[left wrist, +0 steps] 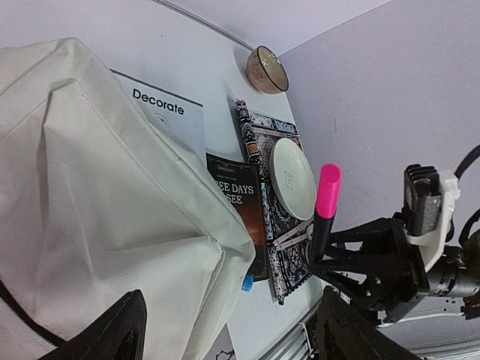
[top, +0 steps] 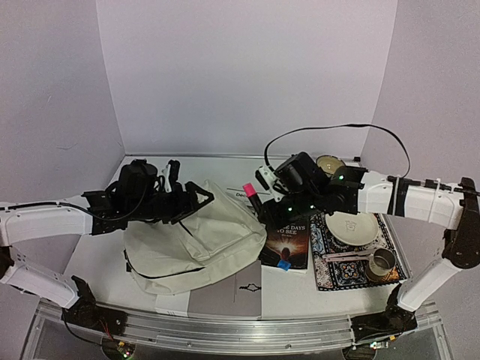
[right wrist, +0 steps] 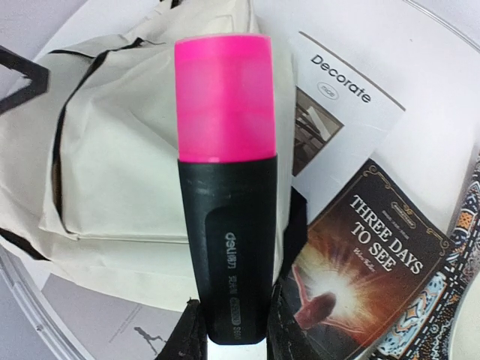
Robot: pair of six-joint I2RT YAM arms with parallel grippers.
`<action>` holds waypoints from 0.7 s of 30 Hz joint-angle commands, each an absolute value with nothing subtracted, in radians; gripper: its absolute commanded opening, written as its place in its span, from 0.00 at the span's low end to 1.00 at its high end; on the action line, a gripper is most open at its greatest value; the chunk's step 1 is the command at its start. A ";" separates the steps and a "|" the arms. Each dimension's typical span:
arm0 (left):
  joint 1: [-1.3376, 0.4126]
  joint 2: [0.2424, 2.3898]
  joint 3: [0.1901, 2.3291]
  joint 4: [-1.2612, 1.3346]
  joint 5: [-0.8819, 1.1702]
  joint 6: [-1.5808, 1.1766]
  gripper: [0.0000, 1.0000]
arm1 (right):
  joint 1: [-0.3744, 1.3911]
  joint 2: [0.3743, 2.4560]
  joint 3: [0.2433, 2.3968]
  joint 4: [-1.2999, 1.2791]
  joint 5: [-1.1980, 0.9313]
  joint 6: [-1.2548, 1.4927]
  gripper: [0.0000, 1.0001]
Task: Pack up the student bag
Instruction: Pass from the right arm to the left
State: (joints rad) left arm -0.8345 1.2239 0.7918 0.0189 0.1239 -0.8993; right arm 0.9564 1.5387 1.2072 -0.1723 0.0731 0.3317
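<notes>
My left fingers (top: 196,199) are hanging spread wide, released, over the top edge of the student bag (top: 187,244). The bag is lying slumped on the bench (top: 97,262), left of centre. I cannot tell whether my fingers are touching its fabric, and its opening is hidden from me. A printed sheet (top: 225,296) is peeking out from under it.

My right fingers (top: 262,208) are clenching the black barrel of a pink highlighter (right wrist: 225,150), cap pointing away from them. It is hovering above the "Decorate" booklet (right wrist: 345,105) and the "Three Days to See" book (right wrist: 367,262), both partly covered. A small blue thing (top: 283,264) is too tiny to name.

On the patterned mat (top: 321,251) a plate (top: 352,227) and a metal cup (top: 382,262) are sitting, the cup's inside unclear. A bowl (top: 328,163) is showing partly behind my right arm.
</notes>
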 commanded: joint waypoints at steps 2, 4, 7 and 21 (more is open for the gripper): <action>-0.898 1.283 0.864 0.147 0.066 -0.916 0.77 | 1.023 1.552 1.217 -0.070 0.112 0.445 0.00; -0.915 1.302 0.881 0.149 0.058 -0.919 0.76 | 1.048 1.569 1.222 -0.035 0.109 0.468 0.00; -0.939 1.317 0.899 0.152 0.038 -0.911 0.75 | 1.078 1.601 1.241 -0.012 0.114 0.490 0.00; -0.959 1.346 0.872 0.153 -0.037 -0.967 0.53 | 1.150 1.651 1.283 0.066 0.118 0.495 0.00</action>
